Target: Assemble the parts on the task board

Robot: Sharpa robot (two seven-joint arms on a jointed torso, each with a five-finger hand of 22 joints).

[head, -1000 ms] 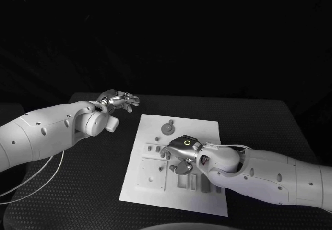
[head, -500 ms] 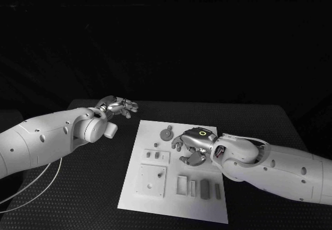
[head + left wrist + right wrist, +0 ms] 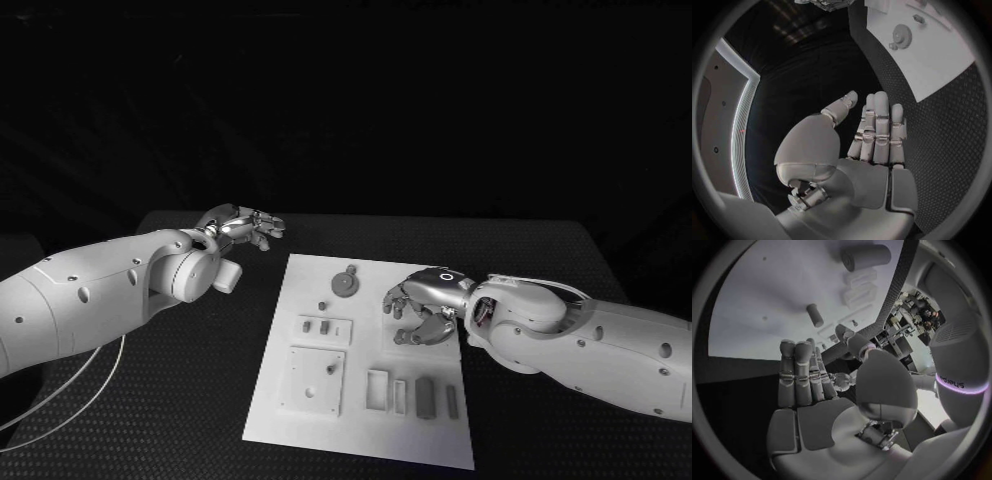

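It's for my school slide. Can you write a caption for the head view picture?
The robot's right hand hovers over the white task board with grey parts, while its left hand waits open beside it.

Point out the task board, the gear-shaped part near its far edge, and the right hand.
task board [image 3: 296, 420]: head view, bare near-left corner of the plate.
gear-shaped part [image 3: 346, 283]: head view, centre of the round disc.
right hand [image 3: 421, 306]: head view, middle of the hand.
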